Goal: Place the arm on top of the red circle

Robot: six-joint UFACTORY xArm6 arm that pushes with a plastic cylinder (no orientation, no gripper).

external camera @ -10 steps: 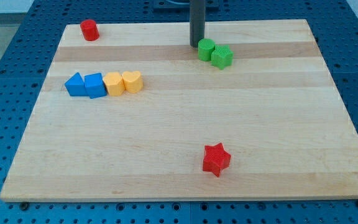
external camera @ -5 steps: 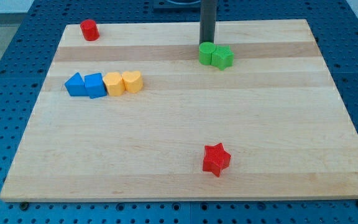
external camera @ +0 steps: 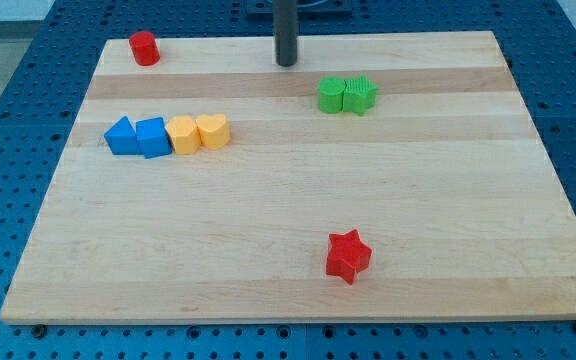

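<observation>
My tip (external camera: 286, 64) stood near the view's top edge of the wooden board (external camera: 298, 210), a little left of centre, touching no block. There was no hand on this rig, only the dark rod, so nothing to open, close or clamp. The red circle (external camera: 144, 48) sat in the board's top left corner, well apart from my tip and off to its left. Down and to the right of my tip were two green blocks (external camera: 346, 95) pressed side by side; their shapes I could not make out for sure. On the left side lay a row of four touching blocks: a blue triangle (external camera: 120, 136), a blue block (external camera: 153, 137), a yellow block (external camera: 182, 134) and a yellow heart (external camera: 213, 130). A red star (external camera: 347, 256) lay alone near the view's bottom, right of centre.
</observation>
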